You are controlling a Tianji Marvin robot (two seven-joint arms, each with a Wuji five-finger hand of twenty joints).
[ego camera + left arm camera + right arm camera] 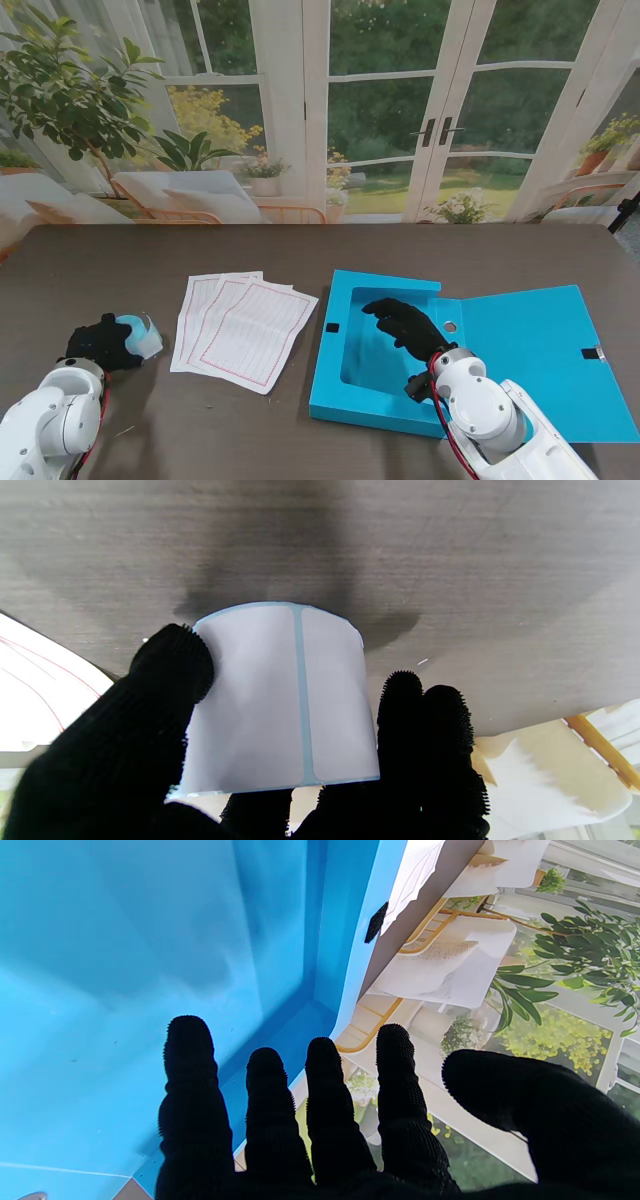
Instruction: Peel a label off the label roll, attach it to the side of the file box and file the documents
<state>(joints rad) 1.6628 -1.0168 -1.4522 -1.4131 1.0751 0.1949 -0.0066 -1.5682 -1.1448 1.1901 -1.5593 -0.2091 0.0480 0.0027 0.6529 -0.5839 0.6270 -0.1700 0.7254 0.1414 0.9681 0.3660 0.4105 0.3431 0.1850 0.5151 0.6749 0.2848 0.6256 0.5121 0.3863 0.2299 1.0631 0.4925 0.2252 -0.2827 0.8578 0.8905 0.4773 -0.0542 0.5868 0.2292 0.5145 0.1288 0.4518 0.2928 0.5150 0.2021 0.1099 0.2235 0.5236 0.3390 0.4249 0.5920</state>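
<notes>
Our left hand [103, 343] grips the round white label roll [140, 335] left of the lined white papers [243, 327]. Our right hand [405, 325] hangs open over the open blue plastic file box [345, 405], far right of them.

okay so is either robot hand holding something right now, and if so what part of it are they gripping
The left robot hand holds the label roll by its curved outer face, thumb on one side, fingers on the other. The right robot hand holds nothing, open over the file box.

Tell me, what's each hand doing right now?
Left hand shut on label roll. Right hand open over open file box. Papers still on table, nothing blocking.
</notes>
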